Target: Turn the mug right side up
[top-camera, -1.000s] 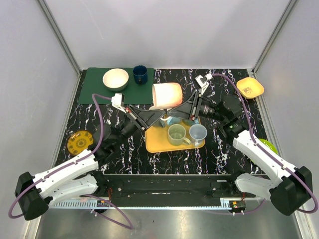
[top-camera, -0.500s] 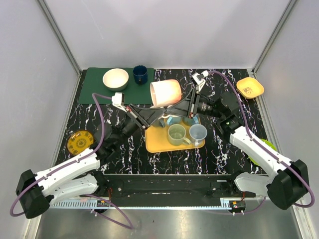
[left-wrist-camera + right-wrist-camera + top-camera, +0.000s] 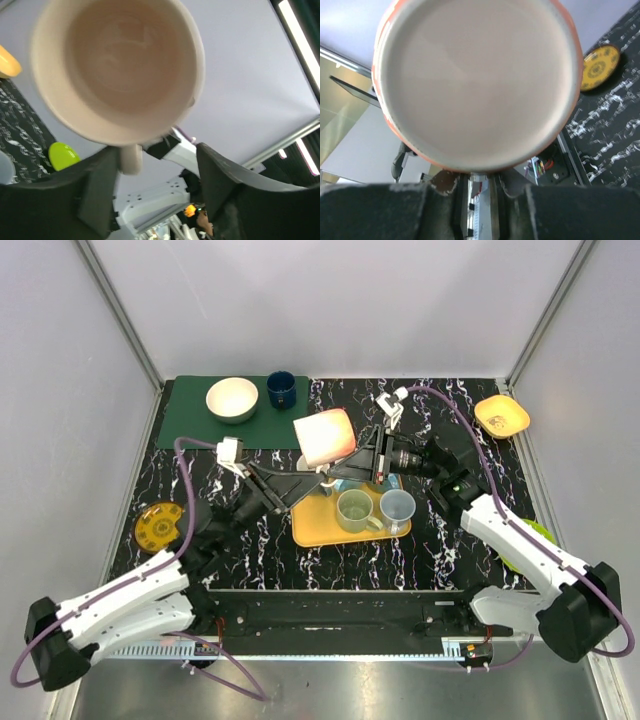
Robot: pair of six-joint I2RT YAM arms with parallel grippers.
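A big mug [image 3: 323, 436], pink-orange outside and cream inside, hangs tilted in the air above the tray. Its mouth [image 3: 117, 65] faces my left wrist camera and its flat base [image 3: 475, 80] faces the right one. My right gripper [image 3: 340, 462] [image 3: 479, 180] is shut on the mug at its lower edge, where the handle is. My left gripper [image 3: 322, 478] [image 3: 156, 150] stands open just under the mug. The handle [image 3: 131, 160] hangs between its fingers, close to the left one, with a wide gap to the other.
Below the mug lies a yellow tray [image 3: 310, 530] carrying a green mug [image 3: 352, 510] and a blue-grey mug [image 3: 397, 505]. On a green mat [image 3: 190, 425] at the back left stand a white bowl [image 3: 232, 398] and a dark blue cup [image 3: 281, 389]. There is an orange bowl [image 3: 502, 415] at the back right and a yellow disc [image 3: 160, 525] on the left.
My left gripper has opened and let go of the handle. My right gripper has closed on the mug. The mug has shifted slightly left and tilted.
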